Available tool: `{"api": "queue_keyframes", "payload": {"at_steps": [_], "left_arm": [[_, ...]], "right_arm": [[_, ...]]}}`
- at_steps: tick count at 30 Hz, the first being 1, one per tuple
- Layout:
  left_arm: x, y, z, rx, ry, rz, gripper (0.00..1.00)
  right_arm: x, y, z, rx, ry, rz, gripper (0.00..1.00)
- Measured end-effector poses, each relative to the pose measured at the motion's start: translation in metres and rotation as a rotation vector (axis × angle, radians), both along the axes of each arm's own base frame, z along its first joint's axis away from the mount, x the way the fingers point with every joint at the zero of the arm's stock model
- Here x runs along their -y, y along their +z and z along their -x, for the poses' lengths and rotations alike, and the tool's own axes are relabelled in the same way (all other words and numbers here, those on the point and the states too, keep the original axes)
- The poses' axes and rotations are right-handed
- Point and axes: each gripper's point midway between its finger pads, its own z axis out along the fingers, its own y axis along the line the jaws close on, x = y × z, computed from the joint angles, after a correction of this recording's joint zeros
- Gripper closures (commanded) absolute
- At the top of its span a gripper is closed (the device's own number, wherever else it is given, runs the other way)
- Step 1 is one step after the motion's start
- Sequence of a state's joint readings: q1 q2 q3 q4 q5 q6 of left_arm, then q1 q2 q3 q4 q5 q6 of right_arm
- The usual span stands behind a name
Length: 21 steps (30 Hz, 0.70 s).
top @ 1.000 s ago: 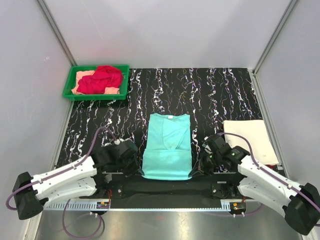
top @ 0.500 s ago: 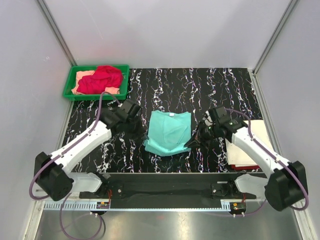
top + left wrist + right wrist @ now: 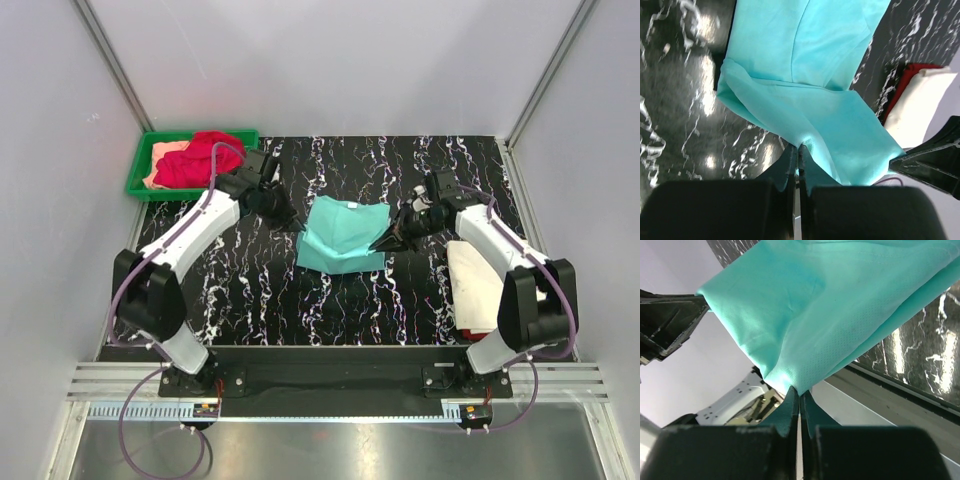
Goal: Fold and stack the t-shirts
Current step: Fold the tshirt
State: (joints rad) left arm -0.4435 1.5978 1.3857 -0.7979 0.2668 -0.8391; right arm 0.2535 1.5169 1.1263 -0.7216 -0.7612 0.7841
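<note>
Fold stage in hand, by judgement: the mint-teal t-shirt (image 3: 342, 238) lies mid-surface (image 3: 440, 180) between the two arms, one half lifted and doubled toward the collar end; the held edge hangs clear of the layer below in both wrist views.

Left pincer (image 3: 798, 150) is clamped on one corner of that edge; right pincer (image 3: 799, 392) is clamped on the opposite corner; each has its jaws together on a thin pinch of cloth.

Next move calls for lowering both corners evenly onto the far half, edges matched, cloth taut enough to avoid a ridge; release only once it lies flat; the cream-white t-shirt (image 3: 480, 275), folded at the right side, marks the likely stack.

Both arms reach well forward of their bases, forearms angled inward, wrists raised beside the shirt.
</note>
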Motion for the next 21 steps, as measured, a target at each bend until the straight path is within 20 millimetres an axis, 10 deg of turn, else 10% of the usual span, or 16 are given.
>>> {"api": "queue_keyframes", "payload": {"at_steps": [9, 21], "left_arm": [[0.007, -0.007, -0.05, 0.014, 0.003, 0.072, 1.0], [-0.001, -0.016, -0.033, 0.017, -0.067, 0.085, 1.0]], "right_arm": [[0.008, -0.008, -0.051, -0.031, -0.025, -0.037, 1.0], [0.014, -0.015, -0.023, -0.049, 0.01, -0.035, 1.0]]}}
